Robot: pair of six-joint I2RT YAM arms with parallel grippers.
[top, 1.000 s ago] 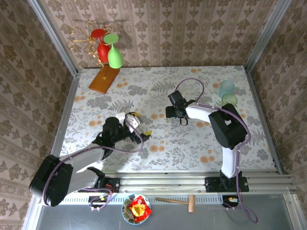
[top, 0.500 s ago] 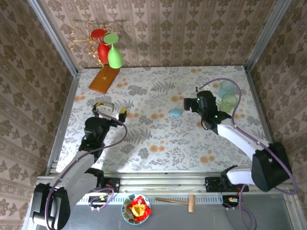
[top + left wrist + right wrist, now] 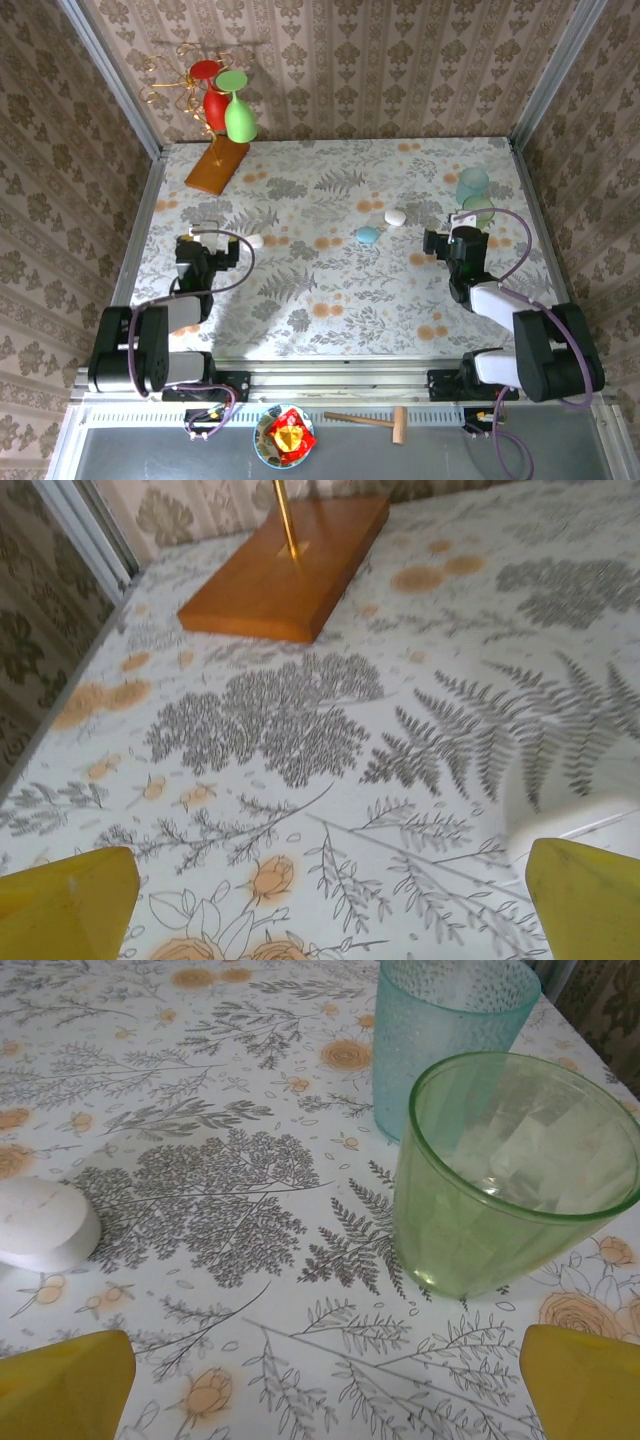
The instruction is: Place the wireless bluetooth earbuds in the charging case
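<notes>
Top external, checker asks: where are the earbuds?

Me: Earbuds too small to pick out. What I do see is a blue pebble mid-table and a white pebble near it, up and to its right in this view, the two apart. Can't tell which is the charging case. A second white pebble lies further left, just beside my left gripper.

Checker: Left gripper state?

Me: Jaws wide apart, nothing between them but the flowered table. Left wrist view has a blurred white edge just ahead of my right-hand yellow fingertip; touching or not, can't tell. Ahead, toward the far left corner, is a wooden base with a brass rod rising from it. In the top view a red glass and a green glass hang upside down on that stand.

Checker: Right gripper?

Me: My right gripper has its jaws spread wide too, holding nothing, low over the table's right side. Right wrist view: white pebble at the left edge, apart from my fingers. Green cup upright ahead on the right, teal cup upright just behind it; touching or not, can't tell.

Checker: Anything else?

Me: Both arms are folded back near their bases. Off the table's near edge sit a bowl with something red and yellow in it and a small wooden mallet.
</notes>
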